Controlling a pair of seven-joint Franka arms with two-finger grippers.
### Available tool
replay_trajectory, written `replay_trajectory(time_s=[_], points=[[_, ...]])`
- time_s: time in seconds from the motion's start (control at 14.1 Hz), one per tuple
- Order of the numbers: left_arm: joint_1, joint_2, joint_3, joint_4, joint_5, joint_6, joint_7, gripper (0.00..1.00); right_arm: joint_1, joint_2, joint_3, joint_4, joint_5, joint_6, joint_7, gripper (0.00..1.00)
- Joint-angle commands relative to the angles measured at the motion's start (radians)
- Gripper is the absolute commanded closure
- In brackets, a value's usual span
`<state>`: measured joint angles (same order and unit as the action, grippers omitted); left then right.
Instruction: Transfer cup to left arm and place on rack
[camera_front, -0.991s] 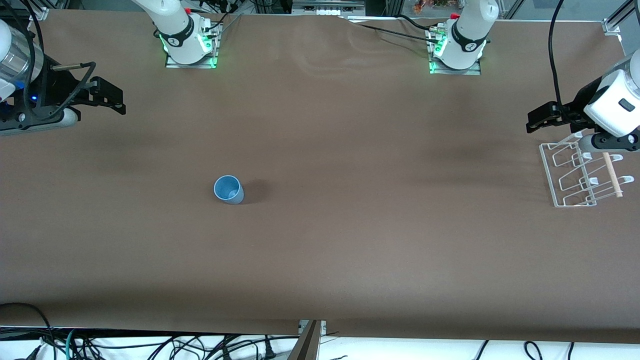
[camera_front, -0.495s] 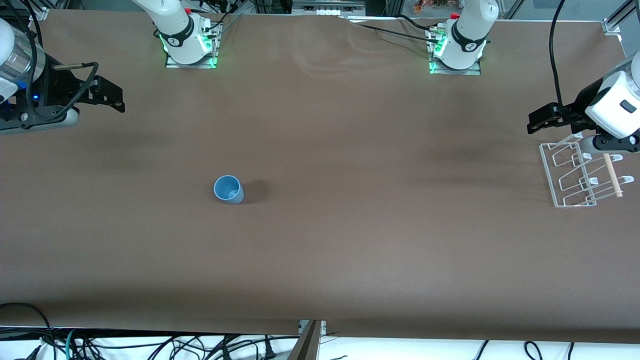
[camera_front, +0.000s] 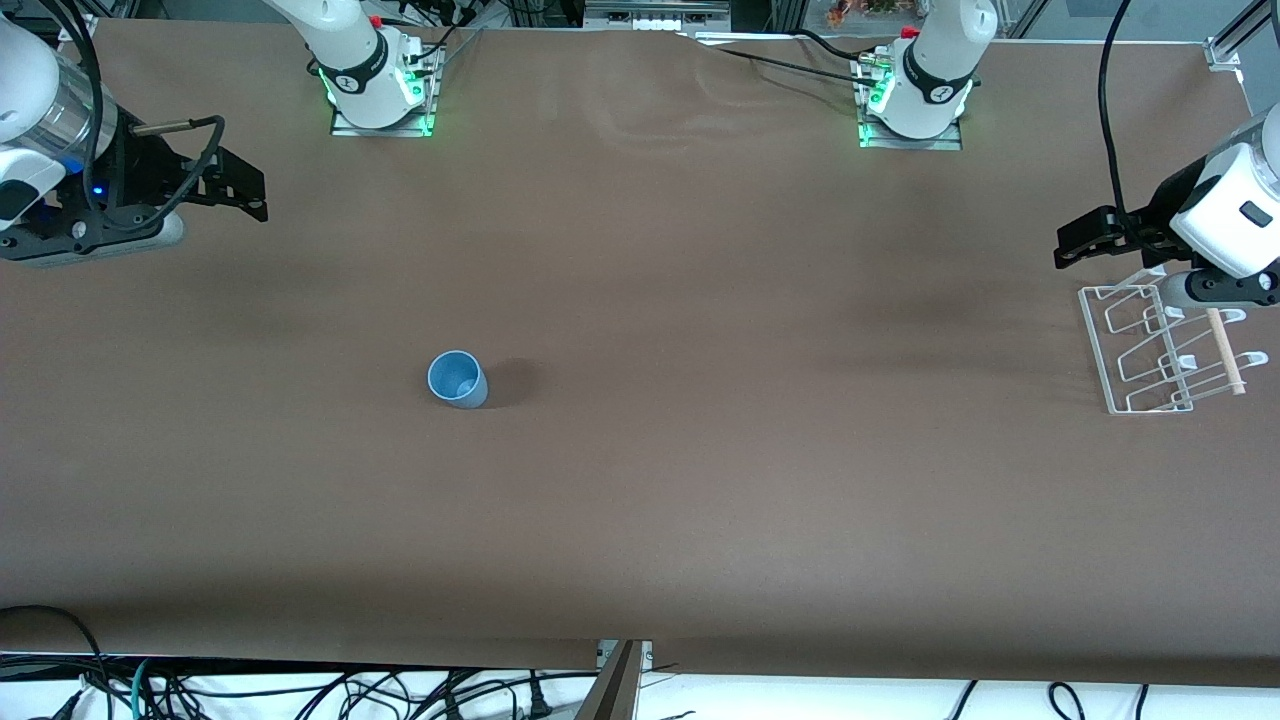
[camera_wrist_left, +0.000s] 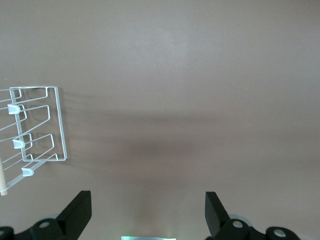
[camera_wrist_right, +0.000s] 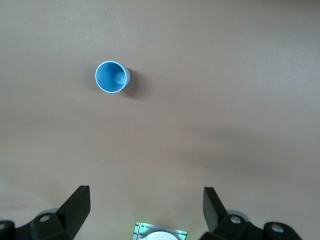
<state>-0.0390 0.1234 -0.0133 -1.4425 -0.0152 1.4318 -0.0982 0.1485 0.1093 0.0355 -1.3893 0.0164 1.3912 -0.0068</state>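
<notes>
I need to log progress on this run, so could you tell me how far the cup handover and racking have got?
Nothing looks done yet: the light-blue cup stands upright on the table, untouched, apart from both grippers. In hand: the right gripper is open at its own end of the table, far from the cup. The left gripper waits open beside the white wire rack, which holds nothing. The pickup, the handover and the placing are all left.

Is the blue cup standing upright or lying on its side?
Upright. The cup stands on the table with its round mouth facing up; the right wrist view looks straight down into it and shows the bottom.
</notes>
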Motion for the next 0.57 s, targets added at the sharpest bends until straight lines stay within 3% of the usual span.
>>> replay_trajectory(time_s=[0.0,0.5], points=[[0.002,0.012,0.001,0.028,-0.020,-0.008,0.003,0.00,-0.006,-0.029,0.009,-0.031,-0.016,0.016,-0.019,0.00],[0.002,0.012,0.001,0.028,-0.020,-0.010,0.005,0.00,-0.010,-0.006,0.000,-0.031,0.008,0.037,-0.082,0.00]])
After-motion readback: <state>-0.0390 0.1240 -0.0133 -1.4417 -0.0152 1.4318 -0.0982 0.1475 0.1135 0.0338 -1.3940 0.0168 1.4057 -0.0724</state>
